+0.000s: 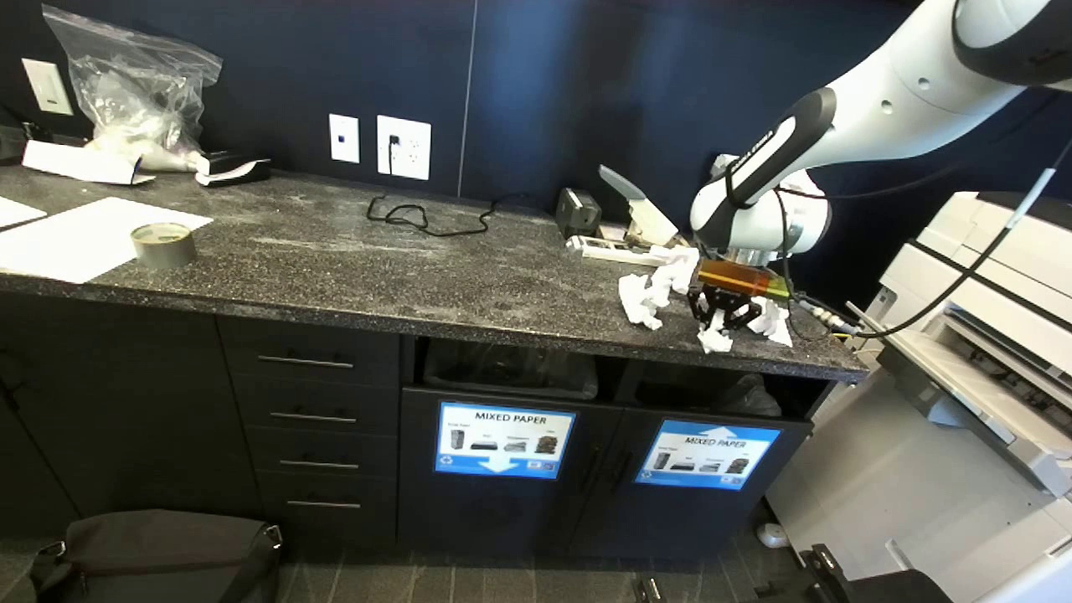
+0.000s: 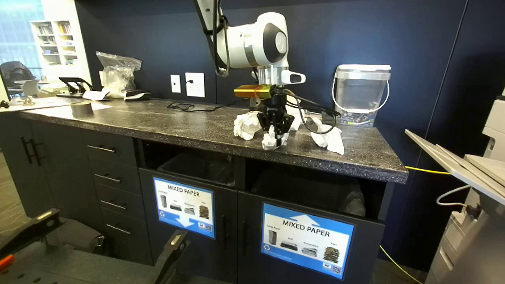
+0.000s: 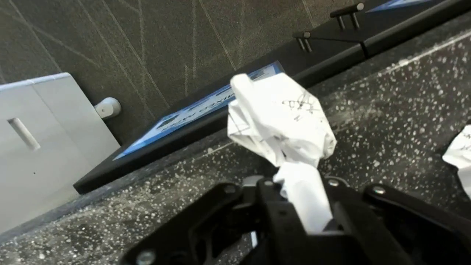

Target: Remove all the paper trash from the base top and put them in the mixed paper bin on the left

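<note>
Well, gripper [image 3: 300, 187]: narrow, pinching a crumpled, ink-marked paper wad [image 3: 283, 117] by the near edge.
Countertop [image 1: 335, 260]: speckled dark stone.
Other scraps [image 2: 246, 125]: crumpled left, creased and angular right.

The countertop [image 1: 469, 280] bears paper scraps [image 1: 641, 301] and tape [image 1: 166, 251].

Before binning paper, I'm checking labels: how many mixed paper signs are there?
2: the down-arrow sign is on the left bin door, the up-arrow sign on the right bin door. Exterior views show both fully.
</note>
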Available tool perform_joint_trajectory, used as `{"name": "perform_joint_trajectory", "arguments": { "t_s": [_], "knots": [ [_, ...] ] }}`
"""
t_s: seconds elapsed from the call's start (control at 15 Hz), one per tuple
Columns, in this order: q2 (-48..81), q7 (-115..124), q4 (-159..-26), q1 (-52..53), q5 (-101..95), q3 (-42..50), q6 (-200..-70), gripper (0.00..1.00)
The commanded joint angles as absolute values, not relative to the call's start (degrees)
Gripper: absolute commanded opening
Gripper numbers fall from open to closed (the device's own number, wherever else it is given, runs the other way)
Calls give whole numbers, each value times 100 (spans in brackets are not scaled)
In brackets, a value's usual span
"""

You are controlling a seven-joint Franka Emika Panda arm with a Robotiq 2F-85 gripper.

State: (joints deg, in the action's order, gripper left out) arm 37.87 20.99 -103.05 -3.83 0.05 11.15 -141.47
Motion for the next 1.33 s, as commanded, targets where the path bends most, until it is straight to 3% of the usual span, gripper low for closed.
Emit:
{"name": "perform_joint_trajectory", "arguments": {
  "t_s": [0.0,0.53,1.27],
  "knots": [
    [3287,1063,-11192,-533,-12,829,-14813,11],
    [2840,-369,-12446,-798,-2,444,-15638,12],
    [3595,-673,-13591,-1187,-144,-113,-19086,12]
  ]
}}
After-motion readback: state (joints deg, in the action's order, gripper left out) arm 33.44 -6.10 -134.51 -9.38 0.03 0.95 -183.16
